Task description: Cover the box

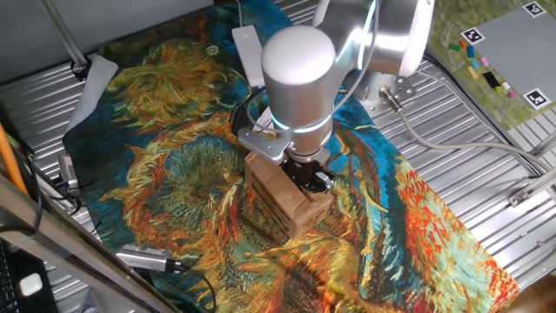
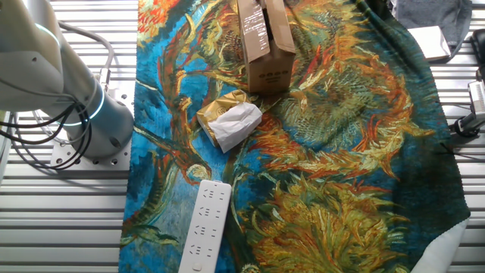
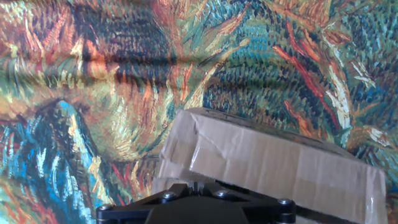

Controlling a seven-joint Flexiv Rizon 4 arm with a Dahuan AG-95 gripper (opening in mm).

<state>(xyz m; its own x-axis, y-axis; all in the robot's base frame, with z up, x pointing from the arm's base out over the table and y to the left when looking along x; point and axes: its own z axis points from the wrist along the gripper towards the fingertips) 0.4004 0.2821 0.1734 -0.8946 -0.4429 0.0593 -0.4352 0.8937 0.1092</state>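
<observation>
The gripper (image 1: 306, 176) fingertips hide behind the wrist; the box (image 2: 264, 42) top is cut by the picture's upper edge

A robot lab: the desk (image 1: 486, 148) is ribbed metal draped with a painted sunflower cloth (image 2: 341, 152), the arm's base (image 2: 83, 136) is bolted down with loose cables (image 2: 30, 144), and a board of coded markers (image 1: 504, 52) stands nearby.

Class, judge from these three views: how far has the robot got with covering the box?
Nearly done, it seems. In the hand view a flap lies folded over the top of the box. The end effector sits right on the box top, seemingly pressing it. Whether every flap is flat is hidden; that and withdrawing remain.
</observation>
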